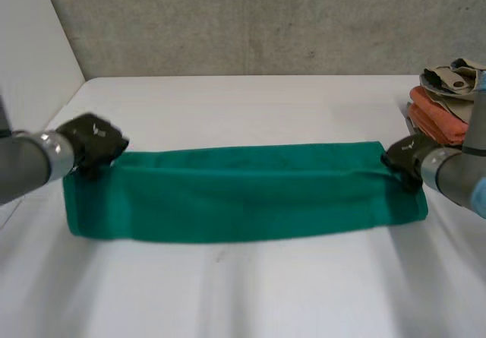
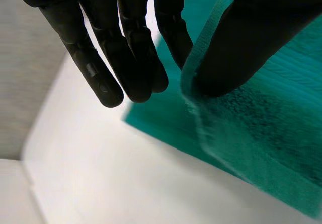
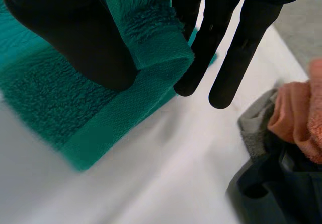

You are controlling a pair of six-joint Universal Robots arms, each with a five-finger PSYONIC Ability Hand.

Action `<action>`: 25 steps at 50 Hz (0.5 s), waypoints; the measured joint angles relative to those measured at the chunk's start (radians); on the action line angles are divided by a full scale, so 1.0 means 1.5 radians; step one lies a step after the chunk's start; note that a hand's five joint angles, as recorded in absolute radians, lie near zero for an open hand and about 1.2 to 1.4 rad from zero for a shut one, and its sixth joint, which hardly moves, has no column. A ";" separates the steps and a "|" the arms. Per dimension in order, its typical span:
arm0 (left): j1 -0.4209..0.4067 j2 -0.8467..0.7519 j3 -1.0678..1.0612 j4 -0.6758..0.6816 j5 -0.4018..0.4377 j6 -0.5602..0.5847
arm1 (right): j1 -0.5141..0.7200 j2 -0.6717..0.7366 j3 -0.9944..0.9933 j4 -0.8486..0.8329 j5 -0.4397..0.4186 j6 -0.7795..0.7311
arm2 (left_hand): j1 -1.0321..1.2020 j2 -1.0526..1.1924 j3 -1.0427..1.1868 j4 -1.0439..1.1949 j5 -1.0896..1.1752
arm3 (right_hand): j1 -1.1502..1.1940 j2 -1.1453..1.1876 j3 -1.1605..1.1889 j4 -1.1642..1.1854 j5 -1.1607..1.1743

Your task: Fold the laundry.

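Here, above the white table (image 1: 243, 300), the left hand (image 1: 93, 142) is holding up the far corner of the left end of the green towel (image 1: 243, 197). In the left wrist view its thumb is pressing the raised hem against straight fingers (image 2: 133, 58), so it is pinching the cloth. A small white mark on the back of this hand is too small to read. The towel is stretched as a long folded band above the middle of the table, running from one hand to the other, with its near part hanging down. The right hand (image 1: 405, 158) is gripping the far corner of the right end. In the right wrist view its thumb is bearing down on the doubled hem while straight fingers (image 3: 241, 48) are standing just behind it, pinching the corner between them. Beyond the right hand, near the table's right edge, a pile of laundry (image 1: 444, 102) is sitting apart from the towel, an orange cloth (image 3: 302, 113) showing among grey and dark pieces. A grey wall (image 1: 266, 19) is rising behind the table.
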 measured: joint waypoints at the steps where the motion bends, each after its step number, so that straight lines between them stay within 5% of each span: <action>1: -0.007 -0.020 0.026 0.012 -0.010 -0.014 | 0.002 0.014 -0.018 -0.007 0.002 0.014 | 0.000 0.000 0.000 0.000 0.000 | 0.000 0.000 0.000 0.000 0.000; 17: -0.073 -0.294 0.354 0.074 -0.135 -0.095 | 0.043 0.200 -0.237 -0.175 0.030 0.086 | 0.000 0.000 0.000 0.000 0.000 | 0.000 0.000 0.000 0.000 0.000; 20: -0.080 -0.318 0.380 0.086 -0.135 -0.100 | 0.047 0.227 -0.266 -0.184 0.045 0.078 | 0.000 0.000 0.000 0.000 0.000 | -0.108 -0.131 -0.131 -0.133 -0.138; 22: -0.085 -0.329 0.390 0.095 -0.134 -0.102 | 0.051 0.243 -0.284 -0.190 0.058 0.072 | -0.071 -0.092 -0.092 -0.084 -0.060 | -0.347 -0.374 -0.367 -0.367 -0.386; 24: -0.090 -0.339 0.397 0.104 -0.132 -0.104 | 0.054 0.257 -0.299 -0.201 0.074 0.068 | -0.268 -0.250 -0.247 -0.256 -0.230 | -0.509 -0.537 -0.527 -0.528 -0.540; 25: -0.093 -0.341 0.398 0.108 -0.132 -0.105 | 0.056 0.262 -0.305 -0.210 0.082 0.066 | -0.483 -0.446 -0.441 -0.441 -0.414 | -0.586 -0.612 -0.606 -0.609 -0.623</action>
